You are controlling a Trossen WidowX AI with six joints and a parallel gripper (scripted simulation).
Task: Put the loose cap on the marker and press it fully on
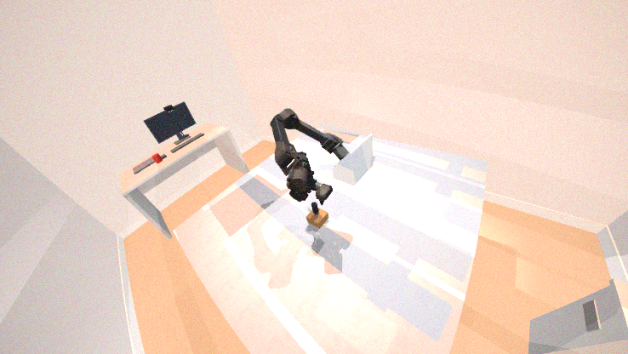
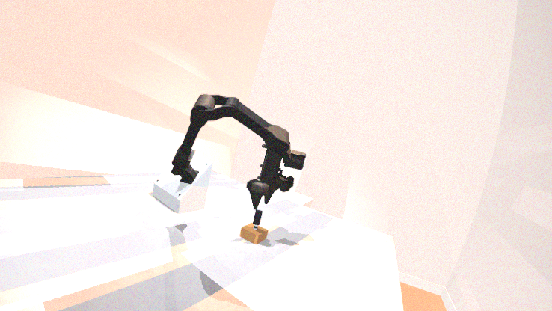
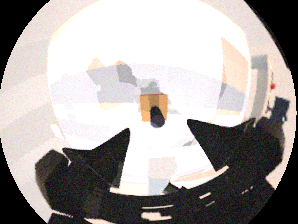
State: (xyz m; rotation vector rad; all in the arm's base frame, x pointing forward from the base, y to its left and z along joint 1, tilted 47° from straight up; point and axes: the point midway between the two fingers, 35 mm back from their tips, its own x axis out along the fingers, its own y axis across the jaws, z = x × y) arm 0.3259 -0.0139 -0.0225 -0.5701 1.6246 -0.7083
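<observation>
An office-like lab room: a desk against pale walls carries a monitor and keyboard, beside the robot arm on its white counter.

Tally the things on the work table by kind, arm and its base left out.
Marker: 1
Cap, sitting on the marker: 1
Holder block: 1
Total: 3
</observation>
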